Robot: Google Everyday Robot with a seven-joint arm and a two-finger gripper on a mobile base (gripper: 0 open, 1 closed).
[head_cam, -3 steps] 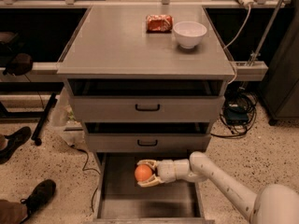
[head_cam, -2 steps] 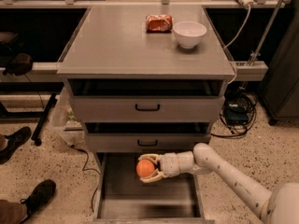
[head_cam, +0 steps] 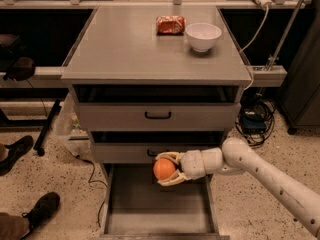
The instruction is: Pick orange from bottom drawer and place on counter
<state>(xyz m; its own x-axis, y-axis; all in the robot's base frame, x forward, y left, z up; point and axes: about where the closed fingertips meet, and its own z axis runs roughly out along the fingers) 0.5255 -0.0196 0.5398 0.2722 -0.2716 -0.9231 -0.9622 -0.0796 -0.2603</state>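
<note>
The jaws clasp the orange (head_cam: 164,168) — above the open bottom drawer (head_cam: 157,206).

Grey counter (head_cam: 125,49) with two things
A snack packet (head_cam: 170,24) and white bowl (head_cam: 203,36) sit side by side, back right; the gripper (head_cam: 162,169) clasps the orange (head_cam: 164,168) well below, over the bottom drawer (head_cam: 155,209).

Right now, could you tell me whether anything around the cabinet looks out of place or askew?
Nothing stands out. The gripper is shut on the orange just above the open bottom drawer, in front of the middle drawer. On the counter the bowl sits upright beside the packet, with nothing spilled.
</note>
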